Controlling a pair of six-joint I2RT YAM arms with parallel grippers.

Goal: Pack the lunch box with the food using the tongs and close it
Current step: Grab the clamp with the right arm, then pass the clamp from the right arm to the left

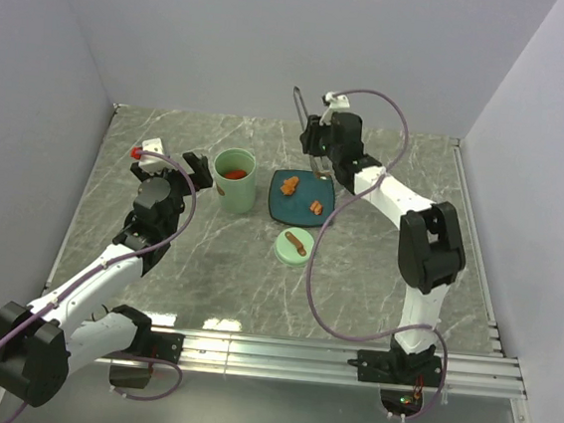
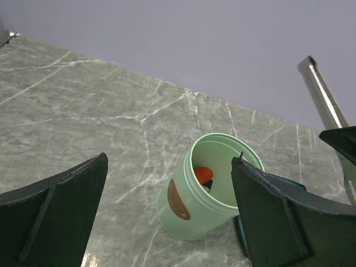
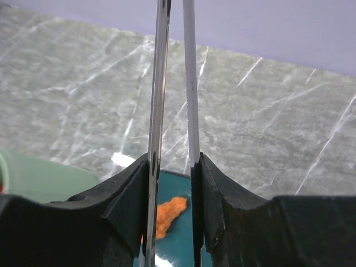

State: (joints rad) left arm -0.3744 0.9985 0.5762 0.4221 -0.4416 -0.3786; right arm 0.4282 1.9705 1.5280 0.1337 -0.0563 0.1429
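Note:
The mint-green lunch box (image 1: 232, 192) stands upright and uncovered left of the dark teal plate (image 1: 297, 211). A red-orange piece of food (image 1: 233, 173) lies inside it, seen too as red food (image 2: 203, 174) in the lunch box (image 2: 189, 214). Two orange fried pieces (image 1: 290, 183) (image 1: 316, 207) lie on the plate. My right gripper (image 1: 319, 140) is shut on the grey tongs (image 1: 299, 103), held steeply over the plate's far edge. The tongs' arms (image 3: 161, 83) run between my right gripper (image 3: 175, 161) above a fried chunk (image 3: 169, 214). My left gripper (image 2: 169, 161) stands open beside the box.
The round green lid (image 1: 294, 246) with its brown strip handle lies flat on the marble table in front of the plate. Pale walls close in the back and both sides. A metal rail (image 1: 348, 358) runs along the near edge.

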